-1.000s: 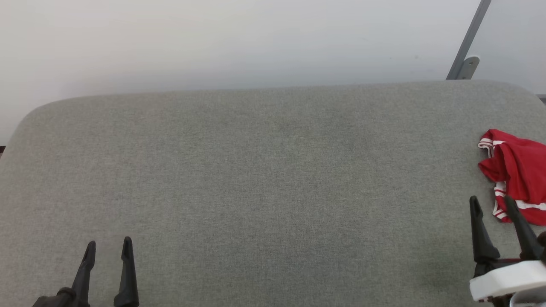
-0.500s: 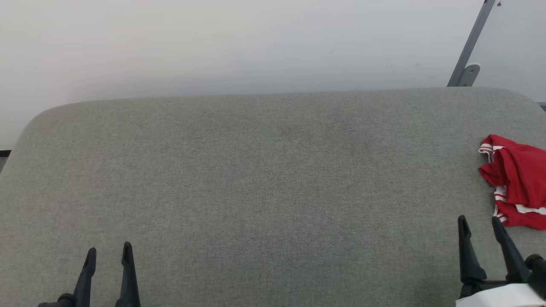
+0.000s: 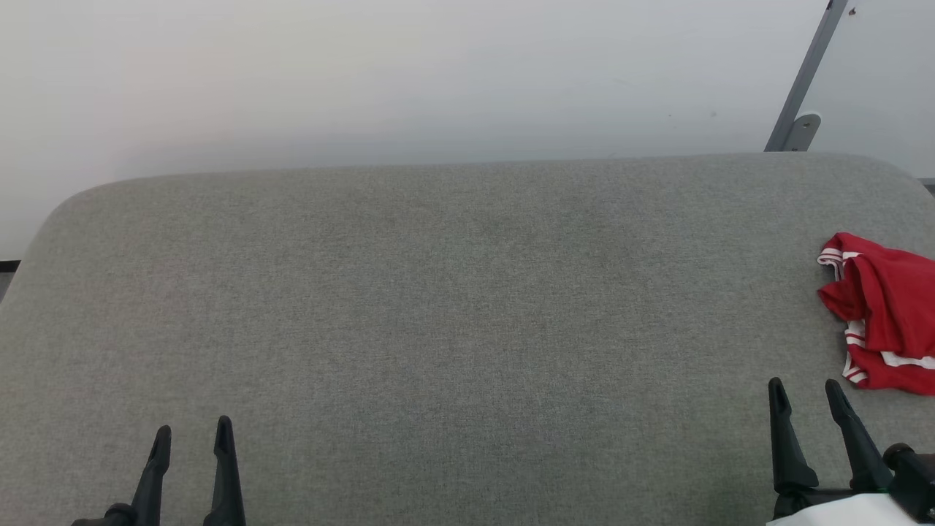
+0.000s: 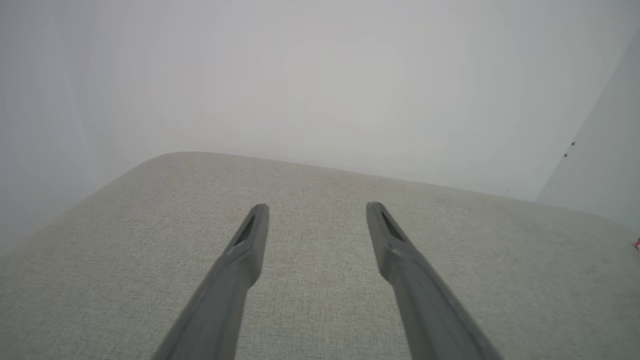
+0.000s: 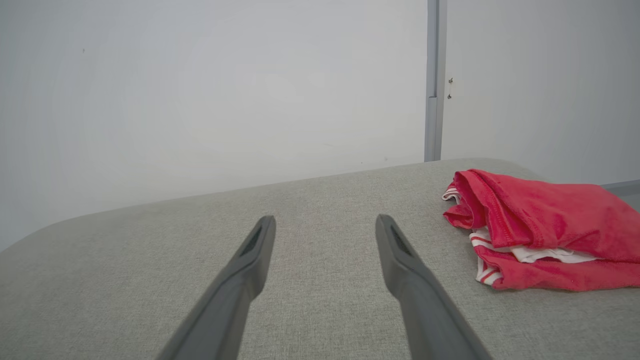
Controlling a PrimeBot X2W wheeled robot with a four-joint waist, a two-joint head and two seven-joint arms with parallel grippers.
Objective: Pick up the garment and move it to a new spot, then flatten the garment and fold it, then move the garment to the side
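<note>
- Head view: grey fabric-covered table (image 3: 467,307) with rounded far corners, pale wall (image 3: 365,73) behind it.
- Left end effector (image 3: 193,427) at the lower left, over the table's near edge. Its two dark fingers are spread with bare fabric between them, holding nothing.
- Right end effector (image 3: 804,385) at the lower right, fingers likewise parted and empty.
- The garment (image 3: 887,314) lies loosely folded on the table at the far right, cut off by the frame edge (red cloth, red-white striped trim showing). It sits near the right end effector's fingertips, beyond and to the right of them, not touching.
- A grey metal post (image 3: 811,66) leans up the wall behind the table's far right corner.
- Left wrist view: left end effector (image 4: 317,207) wide open, fingers pointing across bare table (image 4: 320,280) toward the wall; nothing in its grasp.
- Right wrist view: right end effector (image 5: 325,220) wide open and empty, hovering above the table.
- The garment (image 5: 540,235) rests in a loosely folded bundle to the right of the fingers, apart from them. Red folds are on top, with a white layer and striped trim along its near edge (no print can be read in this bundle).
- The post (image 5: 432,80) stands upright against the wall behind the garment.
</note>
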